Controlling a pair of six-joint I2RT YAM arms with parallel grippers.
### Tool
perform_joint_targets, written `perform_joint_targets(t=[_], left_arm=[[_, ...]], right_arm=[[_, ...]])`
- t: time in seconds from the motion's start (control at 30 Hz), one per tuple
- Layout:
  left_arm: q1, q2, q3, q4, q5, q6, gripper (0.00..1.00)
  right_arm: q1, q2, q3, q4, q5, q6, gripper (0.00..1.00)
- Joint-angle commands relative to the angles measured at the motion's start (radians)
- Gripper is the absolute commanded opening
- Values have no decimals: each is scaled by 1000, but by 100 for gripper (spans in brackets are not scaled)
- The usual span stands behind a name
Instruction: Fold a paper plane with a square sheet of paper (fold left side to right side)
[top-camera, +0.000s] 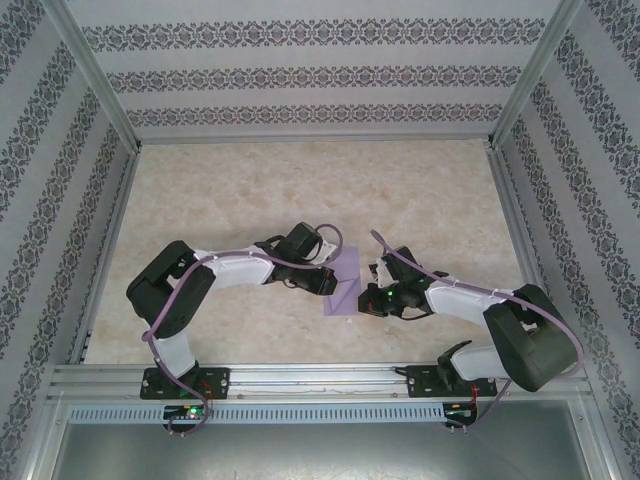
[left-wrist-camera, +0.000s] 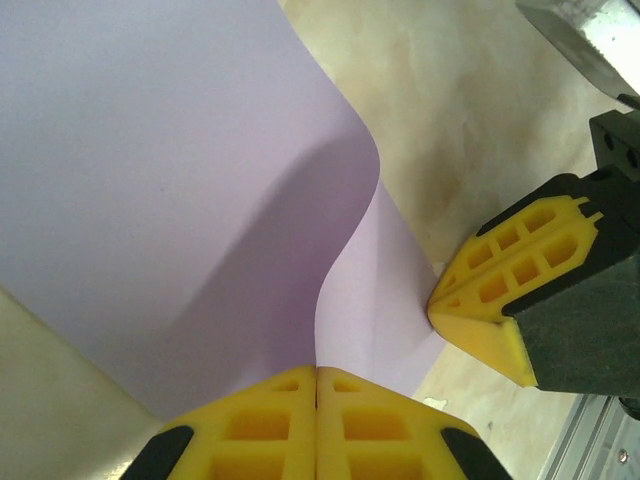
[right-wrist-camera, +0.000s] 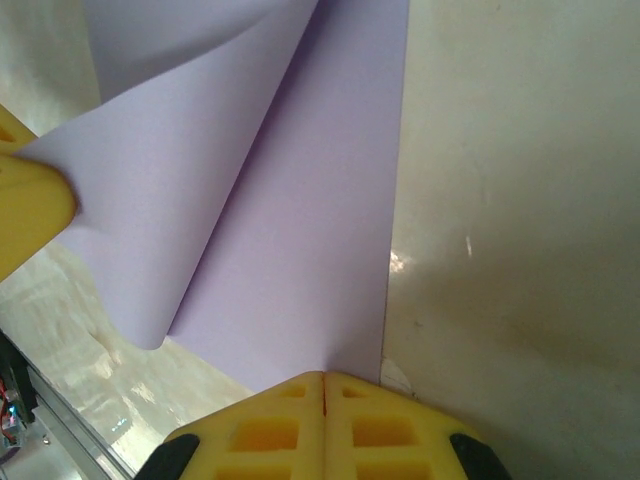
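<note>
Your left tool (left-wrist-camera: 317, 372) has its yellow fingers pressed flat together. The lavender paper runs straight down into the seam between them, so it is clamped on the square sheet of paper (left-wrist-camera: 150, 150). From that pinch the paper rises and bends in a soft curve, one part lifted off the tabletop (left-wrist-camera: 470, 120) and throwing a shadow on the part that lies flat beneath it.

In your right wrist view, one yellow finger (right-wrist-camera: 25, 200) of that left tool sits at the left edge of the picture, holding a corner of the raised flap. The flap rolls over toward the flat part of the sheet without a sharp crease.

Your right tool (right-wrist-camera: 323, 378) is closed too, its fingers meeting with no gap. Its tips sit at the near corner of the flat part, touching the paper just beside its straight right edge. I cannot tell whether any paper is caught between them. From the left wrist, the same tool comes in from the right with its closed yellow tip at the sheet's corner.

From above, the sheet lies in the near half of the tabletop, about midway across, directly between the two tools. Both arms bend inward toward it from their bases on the metal rail (top-camera: 320, 378) at the near edge. Patterned walls (top-camera: 300, 75) stand on three sides.
</note>
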Motion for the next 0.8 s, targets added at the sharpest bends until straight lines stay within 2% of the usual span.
perform_joint_targets(t=[0.0,0.77], left_arm=[[17,16,36,-79,20,58,6],[37,100,159,-211,-12,155,7]], right_arm=[[7,22,14,-50,41,-34,0],[7,28,17,-58,51,-41,0]])
